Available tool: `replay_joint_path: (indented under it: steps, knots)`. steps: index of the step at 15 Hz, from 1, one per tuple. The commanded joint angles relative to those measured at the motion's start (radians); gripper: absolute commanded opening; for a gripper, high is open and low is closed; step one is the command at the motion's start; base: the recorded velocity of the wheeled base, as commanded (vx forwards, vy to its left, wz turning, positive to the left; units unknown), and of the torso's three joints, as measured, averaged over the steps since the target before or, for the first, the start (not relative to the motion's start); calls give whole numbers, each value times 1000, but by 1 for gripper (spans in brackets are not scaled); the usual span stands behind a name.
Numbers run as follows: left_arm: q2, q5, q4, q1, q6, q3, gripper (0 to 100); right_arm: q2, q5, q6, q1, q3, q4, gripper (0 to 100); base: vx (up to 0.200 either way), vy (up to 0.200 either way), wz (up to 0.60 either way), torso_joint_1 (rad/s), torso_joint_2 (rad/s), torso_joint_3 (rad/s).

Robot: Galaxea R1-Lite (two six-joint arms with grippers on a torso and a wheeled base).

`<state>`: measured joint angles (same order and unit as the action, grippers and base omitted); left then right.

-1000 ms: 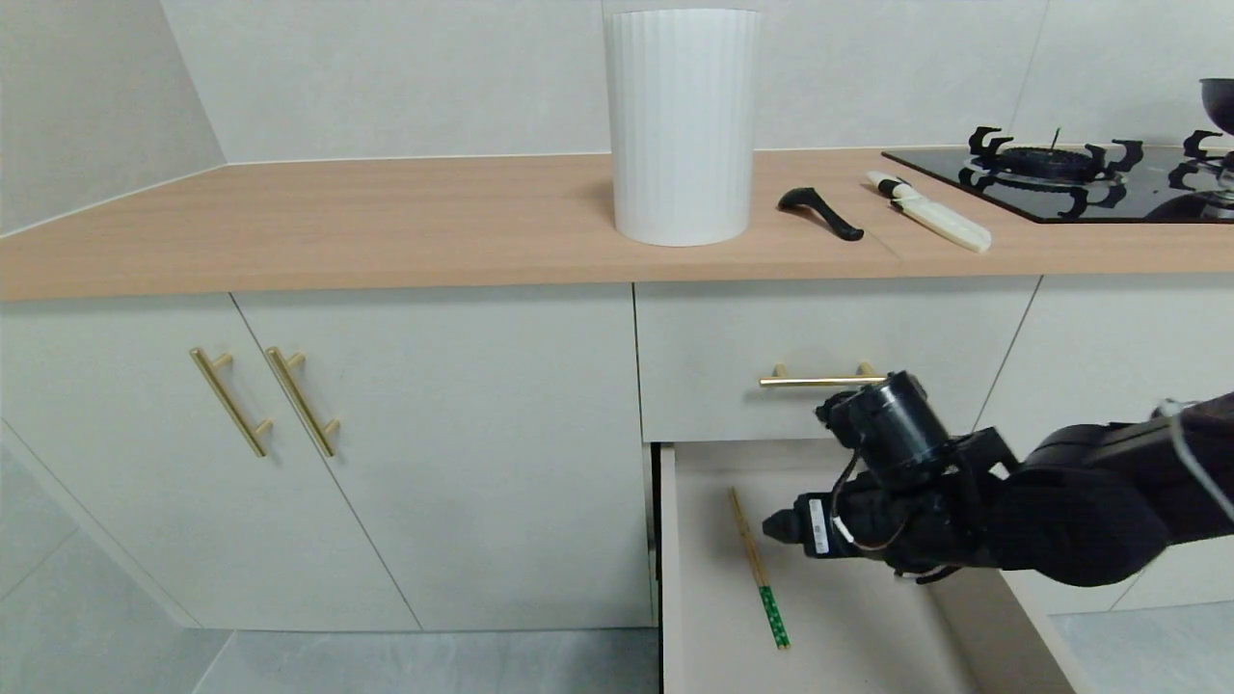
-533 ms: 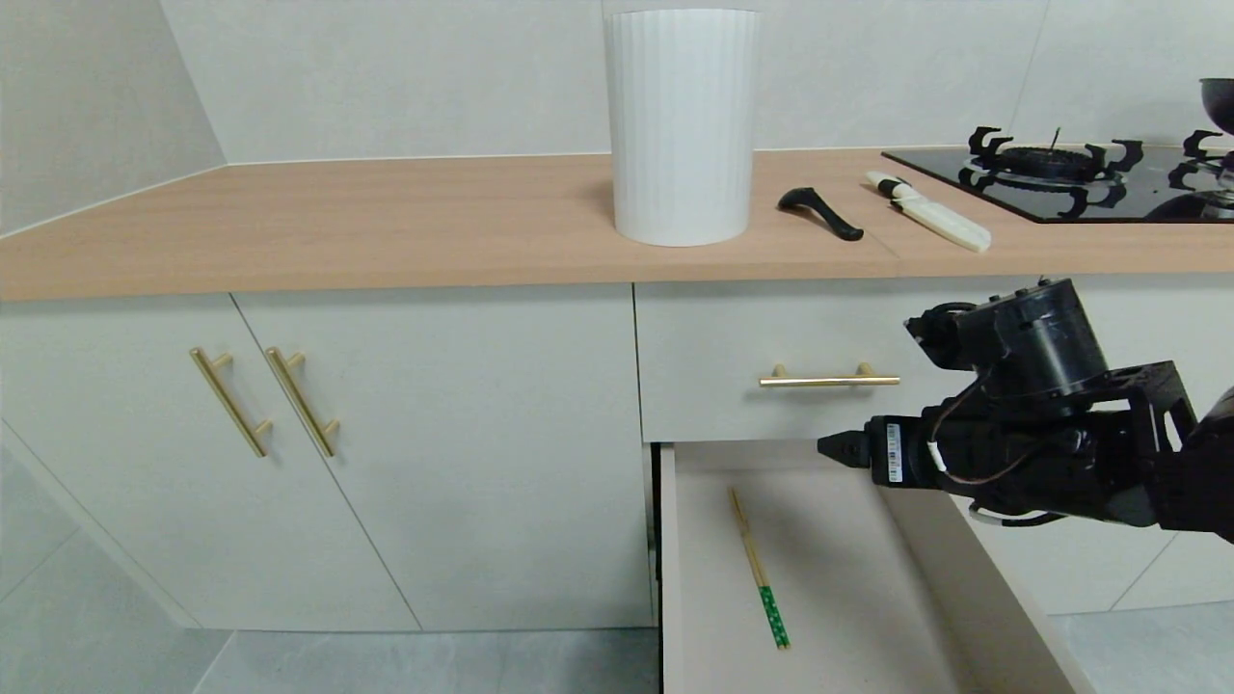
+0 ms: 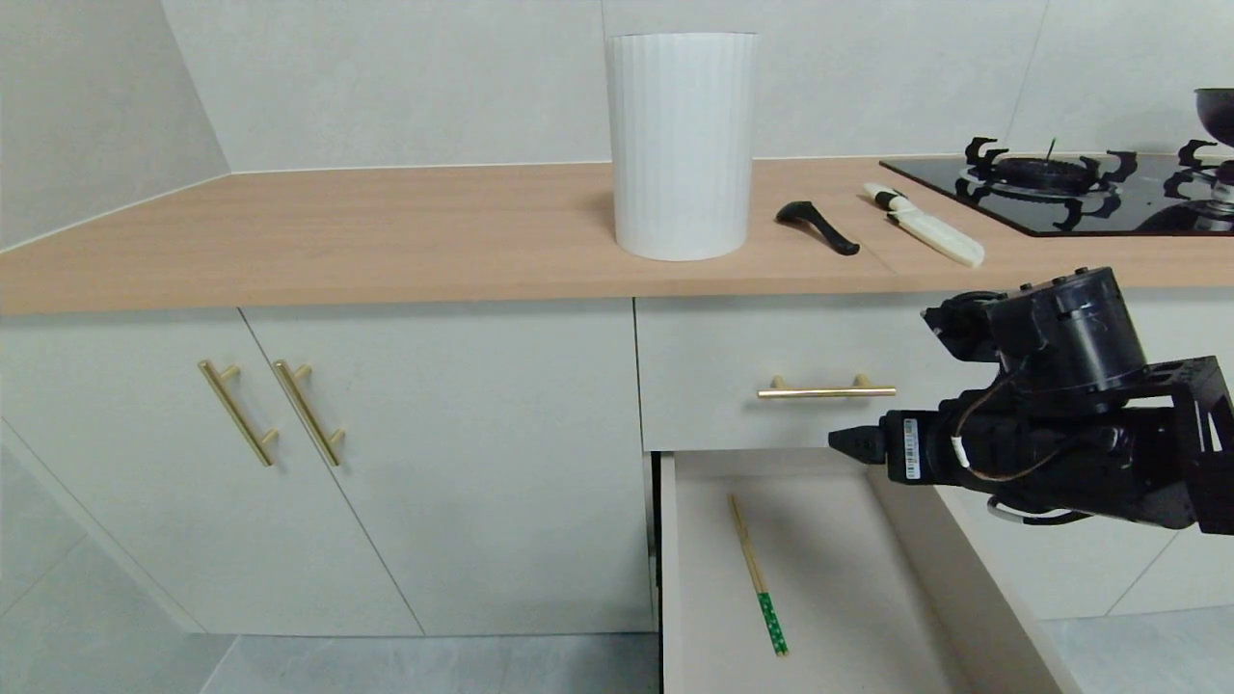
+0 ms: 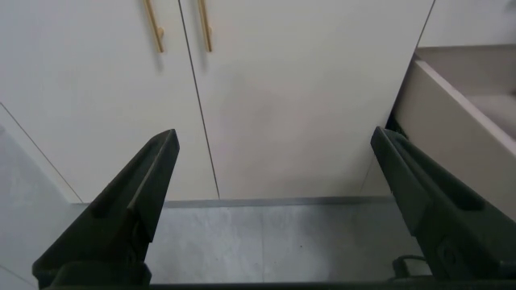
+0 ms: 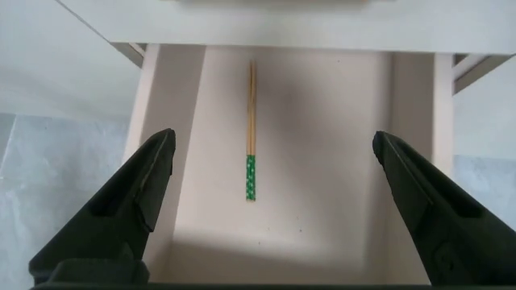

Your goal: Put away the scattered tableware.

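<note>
Where the wall (image 3: 386, 77) ends below, counter (image 3: 386, 231): wooden, long, carrying 4 things.
Cabinets (image 3: 434, 463): 2 pale doors, shut, under the counter's left part.
Drawer (image 3: 848, 588): pulled out, right of the cabinets, under a shut one with a gold handle (image 3: 826, 391).
Bin (image 3: 682, 145): white, ribbed, upright at mid-counter.
Stove (image 3: 1060, 188): black, at the counter's right end.
My right gripper (image 3: 850, 445): over the drawer's rear right, pointing left, fingers spread wide, holding nothing.
My left gripper (image 4: 274, 135): low before the cabinet doors, near the drawer's side wall, fingers spread wide, holding nothing.
Knife (image 3: 925, 226): white, flat, just left of the stove.
Spoon (image 3: 818, 226): black, flat between bin and knife.
Chopsticks (image 3: 757, 573): 1 pair side by side on the drawer floor, nearer its left wall, green ends toward the front.
</note>
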<state>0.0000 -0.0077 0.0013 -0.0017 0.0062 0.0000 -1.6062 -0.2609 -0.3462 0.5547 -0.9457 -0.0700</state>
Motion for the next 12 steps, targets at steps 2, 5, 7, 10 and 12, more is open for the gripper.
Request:
replay_joint_path:
  steps: [2,5,7,10,12]
  knots:
    - [2,0,0,0,0,0,100,17,0,12,1,7,1,100,0,0,0,97,-225,-298]
    - [2,0,0,0,0,0,100,15,0,12,1,8,1,100,0,0,0,126,-531,-304]
    - [2,0,0,0,0,0,100,14,0,12,-1,8,1,100,0,0,0,164,-486,-312]
    - [2,0,0,0,0,0,100,9,0,12,-2,8,1,100,0,0,0,176,-469,-297]
    - [2,0,0,0,0,0,100,8,0,12,-1,10,1,100,0,0,0,186,-479,-293]
